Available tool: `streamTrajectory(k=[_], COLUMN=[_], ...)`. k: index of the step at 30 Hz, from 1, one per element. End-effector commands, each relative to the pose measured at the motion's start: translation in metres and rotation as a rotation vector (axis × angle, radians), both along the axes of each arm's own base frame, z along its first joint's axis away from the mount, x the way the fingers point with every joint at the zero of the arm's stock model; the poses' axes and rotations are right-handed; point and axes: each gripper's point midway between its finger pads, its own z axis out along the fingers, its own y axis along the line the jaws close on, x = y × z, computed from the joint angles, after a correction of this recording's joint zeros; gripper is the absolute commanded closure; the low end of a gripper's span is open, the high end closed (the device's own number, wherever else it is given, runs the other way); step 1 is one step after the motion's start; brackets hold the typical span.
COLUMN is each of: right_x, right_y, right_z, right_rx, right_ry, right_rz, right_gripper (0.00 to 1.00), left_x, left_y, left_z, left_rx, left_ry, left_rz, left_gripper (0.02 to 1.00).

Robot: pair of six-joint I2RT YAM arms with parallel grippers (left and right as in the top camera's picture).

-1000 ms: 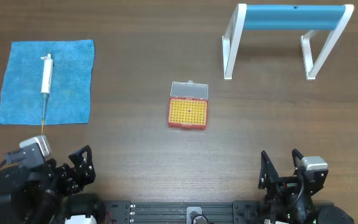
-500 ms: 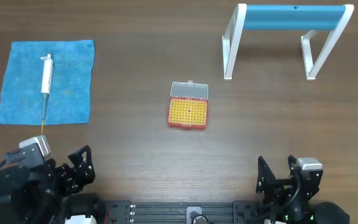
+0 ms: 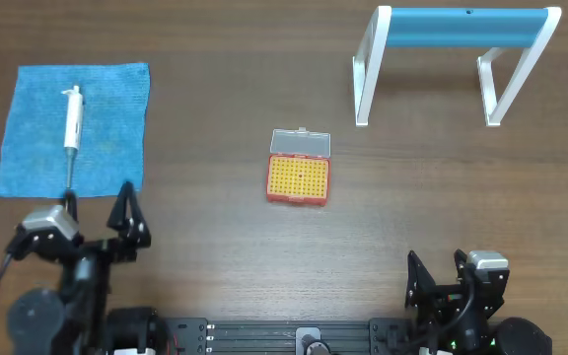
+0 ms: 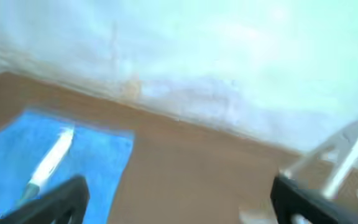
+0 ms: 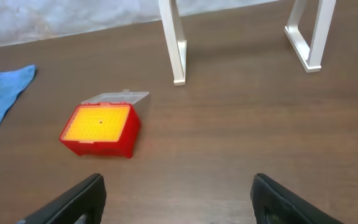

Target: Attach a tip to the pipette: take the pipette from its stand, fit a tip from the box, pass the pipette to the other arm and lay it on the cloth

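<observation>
The pipette lies on the blue cloth at the far left, tip end toward the cloth's near edge; the left gripper is just near of that edge, jaws apart, empty; the tip box sits mid-table, lid open; the right gripper is at near right, jaws apart; the pipette stand stands far right.

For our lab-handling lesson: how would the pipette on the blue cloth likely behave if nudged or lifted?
The pipette looks slim and rounded, so it may roll, though the cloth probably damps that. It seems rigid, likely light. Its thin tip looks easily bent.
</observation>
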Motion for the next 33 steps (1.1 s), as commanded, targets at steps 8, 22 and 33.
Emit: streamTrajectory(k=[8,22,33], right_x=[0.001,0.001,0.001], right_y=[-0.003,-0.003,-0.003], right_z=[0.000,0.000,0.000], right_rx=[-0.014,-0.015,-0.015], right_ry=[0.000,0.000,0.000], right_rz=[-0.013,-0.012,-0.012], right_gripper=[0.246,0.246,0.246], left_x=[0.043,0.046,0.046], left_y=[-0.002,-0.013,-0.012], left_z=[-0.073,-0.139,-0.139], left_rx=[0.204,0.188,0.189], left_ry=[-0.125,0.018,0.016], left_rz=[-0.019,-0.097,-0.091], left_gripper=[0.077,0.073,0.075])
